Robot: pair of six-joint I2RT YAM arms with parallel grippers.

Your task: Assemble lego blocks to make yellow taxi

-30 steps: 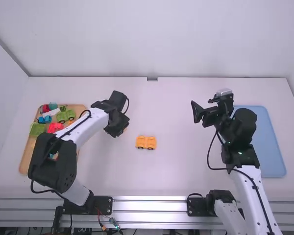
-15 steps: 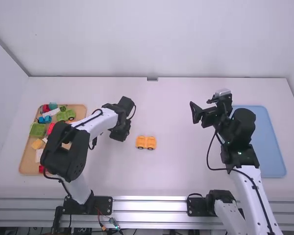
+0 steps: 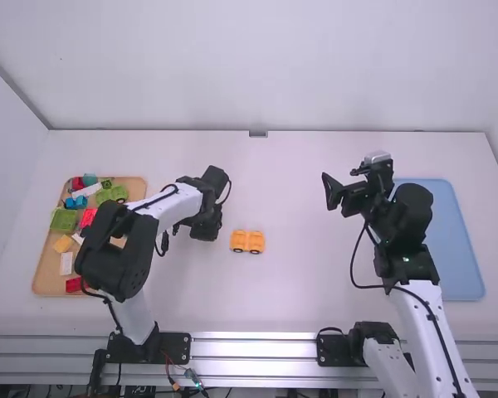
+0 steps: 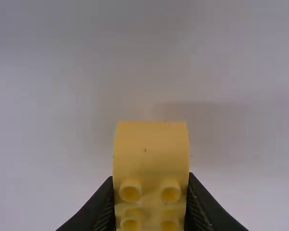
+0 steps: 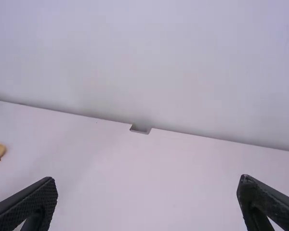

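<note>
1. Yellow car base [image 3: 247, 241], one item, with dark wheels. It stands on the white table [image 3: 299, 290]; we take it as our landmark for every place below.
2. Left gripper [image 3: 204, 229], black. In the high view we find it near the car base, to its left and slightly farther from the arm bases.
3. Yellow block [image 4: 151, 149], curved and smooth at one end, studded at the other. In the left wrist view we see it pinched between the fingers of the left gripper, one on each side.
4. Right gripper [image 3: 339, 172], black, spread wide around no block. We place it to the right of the car base and farther from the arm bases.
5. Wooden tray [image 3: 38, 282], well apart from the car base, to its left. We list inside it a green wheeled piece [image 3: 109, 195], a flat green block [image 3: 64, 220], a blue block [image 3: 75, 202], a small yellow piece [image 3: 64, 244], a white block [image 3: 66, 263] and a red block [image 3: 73, 285], among others.
6. Blue tray [image 3: 461, 249], well apart from the car base, to its right, beyond the right arm.
</note>
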